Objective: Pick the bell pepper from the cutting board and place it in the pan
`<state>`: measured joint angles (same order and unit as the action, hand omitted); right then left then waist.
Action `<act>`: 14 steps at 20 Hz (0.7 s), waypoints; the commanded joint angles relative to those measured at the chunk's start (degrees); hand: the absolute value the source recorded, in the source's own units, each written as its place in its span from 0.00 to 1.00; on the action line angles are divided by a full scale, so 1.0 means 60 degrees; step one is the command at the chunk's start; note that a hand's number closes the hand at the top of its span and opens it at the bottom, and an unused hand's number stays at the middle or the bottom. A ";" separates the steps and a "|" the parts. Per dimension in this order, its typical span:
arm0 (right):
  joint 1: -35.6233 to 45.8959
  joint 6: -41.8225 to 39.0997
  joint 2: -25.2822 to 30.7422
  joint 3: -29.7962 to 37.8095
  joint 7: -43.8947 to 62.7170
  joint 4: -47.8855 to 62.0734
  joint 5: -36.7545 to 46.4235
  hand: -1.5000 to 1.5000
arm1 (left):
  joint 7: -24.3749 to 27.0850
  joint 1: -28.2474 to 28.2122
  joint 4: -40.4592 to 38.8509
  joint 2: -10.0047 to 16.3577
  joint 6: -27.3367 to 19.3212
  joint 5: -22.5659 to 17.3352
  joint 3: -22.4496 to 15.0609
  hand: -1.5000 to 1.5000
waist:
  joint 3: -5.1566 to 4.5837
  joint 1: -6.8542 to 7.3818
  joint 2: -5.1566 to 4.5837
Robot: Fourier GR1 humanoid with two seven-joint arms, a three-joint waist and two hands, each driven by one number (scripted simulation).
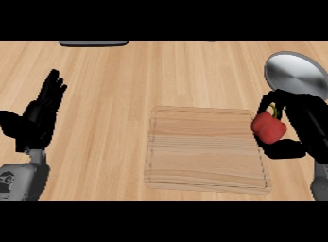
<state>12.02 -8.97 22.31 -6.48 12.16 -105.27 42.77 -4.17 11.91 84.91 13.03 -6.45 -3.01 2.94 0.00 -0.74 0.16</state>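
At the right edge of the cutting board (201,151), the right hand (311,126) curls round the bell pepper (268,128), holding it just short of the pan (299,74), likely ready to carry it across; the left hand (32,124) rests open at the left, out of the way

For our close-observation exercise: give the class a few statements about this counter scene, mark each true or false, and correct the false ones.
1. The right hand is curled round the red bell pepper. True.
2. The bell pepper lies in the pan. False: the right hand holds it at the right edge of the cutting board.
3. The left hand grips the cutting board. False: it rests open, fingers up, at the view's left, apart from the board.
4. The pan shows at the view's upper right. True.
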 commanded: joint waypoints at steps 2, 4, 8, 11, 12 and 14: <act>0.0512 0.0319 -0.0263 0.1765 -0.0485 0.0810 -0.1509 1.00 | -0.0143 -0.0093 0.0176 -0.0064 -0.0004 0.0175 -0.0160 0.50 | 0.0009 0.0149 -0.0030; 0.1075 0.0210 -0.0424 0.2493 -0.0614 0.1773 -0.2465 1.00 | 0.0068 -0.0358 0.0353 -0.0034 0.0355 -0.0212 -0.0044 0.50 | 0.0012 0.0283 -0.0049; 0.2634 0.0002 0.0415 0.3650 -0.1201 0.3960 -0.2962 1.00 | -0.0344 0.0454 -0.0147 -0.0134 -0.0004 0.0155 -0.0094 0.50 | 0.0008 0.0250 -0.0068; 0.2845 0.0823 0.1242 0.3931 -0.3041 0.6254 -0.2077 1.00 | 0.0079 0.0437 -0.0404 -0.0064 0.0282 -0.0033 0.0093 0.50 | 0.0013 0.0327 -0.0118; 0.3156 0.0980 0.1423 0.3950 -0.3273 0.6855 -0.1891 1.00 | -0.0074 0.0254 -0.0102 -0.0376 -0.0076 0.0312 -0.0271 0.50 | 0.0015 0.0374 -0.0114; 0.3885 0.1225 0.1765 0.4427 -0.3966 0.8370 -0.2087 1.00 | -0.0225 0.0681 -0.0058 -0.0331 0.0081 0.0255 -0.0353 0.50 | 0.0029 0.0520 -0.0185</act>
<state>29.67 -4.18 28.97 16.19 -4.23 -69.19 30.12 -4.82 14.72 83.86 12.65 -5.10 -2.78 2.82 0.08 1.42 -0.54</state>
